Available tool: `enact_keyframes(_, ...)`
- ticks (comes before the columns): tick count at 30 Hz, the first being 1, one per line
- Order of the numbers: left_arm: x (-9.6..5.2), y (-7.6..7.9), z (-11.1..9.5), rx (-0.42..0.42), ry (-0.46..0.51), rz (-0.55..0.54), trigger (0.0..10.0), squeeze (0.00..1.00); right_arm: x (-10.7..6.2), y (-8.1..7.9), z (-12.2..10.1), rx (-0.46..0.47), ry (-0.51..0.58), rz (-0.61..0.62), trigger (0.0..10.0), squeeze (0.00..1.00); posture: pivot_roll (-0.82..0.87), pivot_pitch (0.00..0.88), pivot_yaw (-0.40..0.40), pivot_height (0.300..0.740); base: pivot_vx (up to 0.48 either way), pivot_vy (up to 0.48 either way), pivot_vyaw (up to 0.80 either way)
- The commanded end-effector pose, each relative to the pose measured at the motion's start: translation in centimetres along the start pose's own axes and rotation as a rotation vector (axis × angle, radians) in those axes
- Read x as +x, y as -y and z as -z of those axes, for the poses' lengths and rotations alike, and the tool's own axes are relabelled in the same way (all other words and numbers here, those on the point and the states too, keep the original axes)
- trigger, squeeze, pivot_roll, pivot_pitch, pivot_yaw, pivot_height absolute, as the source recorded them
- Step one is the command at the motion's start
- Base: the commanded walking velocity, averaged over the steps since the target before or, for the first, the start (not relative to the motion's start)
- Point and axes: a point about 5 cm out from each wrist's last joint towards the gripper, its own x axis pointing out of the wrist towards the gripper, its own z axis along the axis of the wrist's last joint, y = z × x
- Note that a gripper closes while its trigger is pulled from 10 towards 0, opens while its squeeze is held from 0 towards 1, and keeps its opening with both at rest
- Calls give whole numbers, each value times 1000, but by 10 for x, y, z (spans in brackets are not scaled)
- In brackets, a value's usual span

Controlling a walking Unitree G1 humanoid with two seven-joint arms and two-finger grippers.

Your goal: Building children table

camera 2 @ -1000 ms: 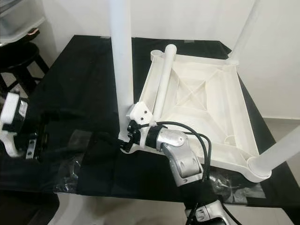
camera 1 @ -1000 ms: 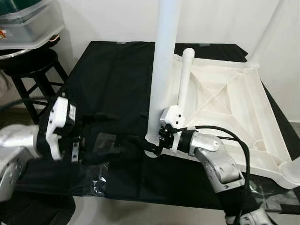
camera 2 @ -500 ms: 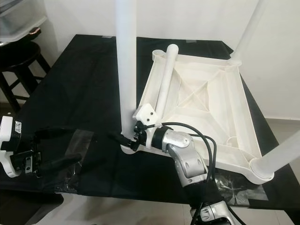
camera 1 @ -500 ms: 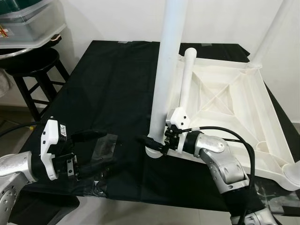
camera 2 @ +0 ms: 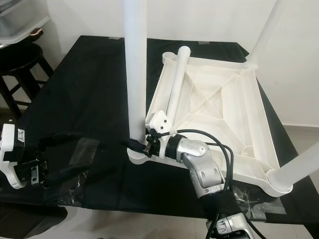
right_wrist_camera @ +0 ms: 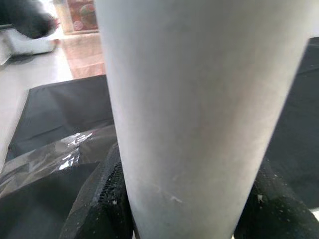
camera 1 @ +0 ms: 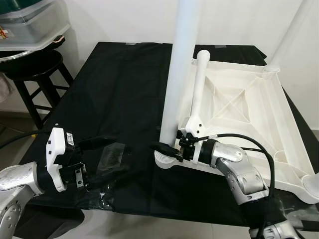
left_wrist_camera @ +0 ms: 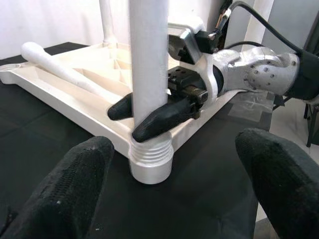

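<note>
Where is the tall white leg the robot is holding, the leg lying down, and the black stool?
Tall white leg (camera 1: 175, 84), left eye view, middle of its upright tube.
Lying leg (camera 1: 197, 87), left eye view, middle of its length on the tabletop's underside.
Black stool (camera 1: 31, 67), left eye view, front of its round seat.

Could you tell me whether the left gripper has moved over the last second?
Yes. The left gripper has moved down slightly over the left side of the black table; the right gripper holds the leg's base.
</note>
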Motion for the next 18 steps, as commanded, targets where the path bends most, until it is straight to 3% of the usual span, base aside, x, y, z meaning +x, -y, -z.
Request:
enact_keyframes(1, 1, 5, 3, 1, -9, 7, 10000, 0, -8, 16, 4, -26, -46, 315, 0, 0, 4, 196, -28, 740, 0, 0, 0)
enact_keyframes(2, 1, 5, 3, 1, -9, 7, 10000, 0, -8, 16, 4, -26, -46, 315, 0, 0, 4, 196, -28, 740, 0, 0, 0)
enact_keyframes(3, 1, 5, 2, 2, -8, 3, 10000, 0, -15, 10, 12, 2, -85, 489, 0, 0, 5, 205, -34, 740, 0, 0, 0)
enact_keyframes(5, 4, 7, 3, -3, -4, -6, 10000, 0, -12, -26, 23, 8, -118, 490, 0, 0, 9, 209, -19, 740, 0, 0, 0)
enact_keyframes(7, 5, 9, 4, -7, -3, -10, 10000, 0, -10, -34, 23, 11, -114, 472, 0, 0, 9, 209, -19, 740, 0, 0, 0)
enact_keyframes(15, 10, 10, 10, -18, -2, -31, 10000, 0, -3, -29, 20, 26, -101, 464, 0, 0, 6, 204, -11, 740, 0, 0, 0)
enact_keyframes(16, 11, 11, 11, -19, -3, -32, 10000, 0, -1, -28, 19, 21, -103, 460, 4314, 0, 6, 204, -11, 740, 0, 0, 0)
enact_keyframes(17, 12, 11, 12, -21, -5, -30, 10000, 0, 2, -27, 17, 12, -99, 428, 10000, 0, 8, 200, -2, 740, 0, 0, 0)
enact_keyframes(18, 12, 11, 12, -21, -5, -30, 10000, 0, 2, -27, 17, 12, -99, 428, 10000, 0, 8, 200, -2, 740, 0, 0, 0)
